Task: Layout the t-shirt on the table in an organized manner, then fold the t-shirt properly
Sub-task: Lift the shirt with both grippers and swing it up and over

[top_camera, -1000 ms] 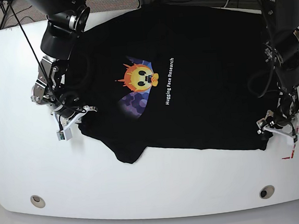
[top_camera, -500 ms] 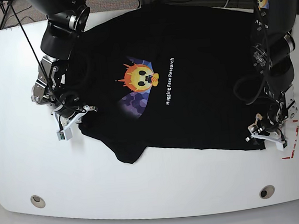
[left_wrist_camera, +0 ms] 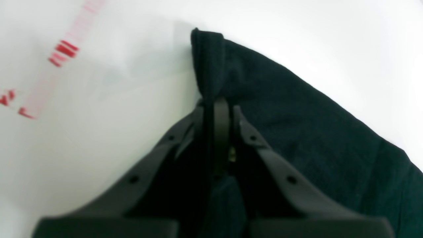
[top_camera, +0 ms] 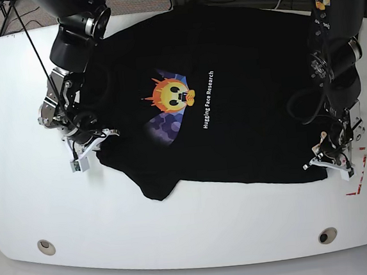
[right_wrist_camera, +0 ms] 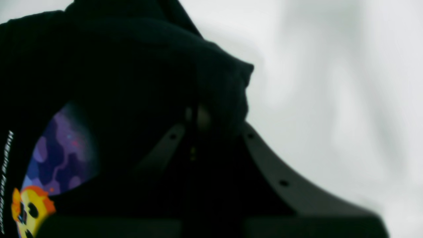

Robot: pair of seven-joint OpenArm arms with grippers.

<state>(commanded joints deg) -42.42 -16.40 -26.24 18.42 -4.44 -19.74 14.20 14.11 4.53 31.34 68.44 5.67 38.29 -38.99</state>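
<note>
The black t-shirt lies spread face up on the white table, its yellow face graphic and white text showing. At the lower right hem corner, my left gripper is shut on the t-shirt's edge; in the left wrist view the left gripper pinches a fold of the cloth. At the sleeve on the other side, my right gripper is shut on the t-shirt. In the right wrist view the right gripper has its tips buried under bunched black cloth.
Red marks sit on the table just right of the left gripper, and the same red marks show in the left wrist view. Two round grey holes lie near the front edge. Cables run along the far edge.
The left arm has swung inward from the table's right edge, the hem corner staying in about the same place. The right arm and sleeve have not moved.
</note>
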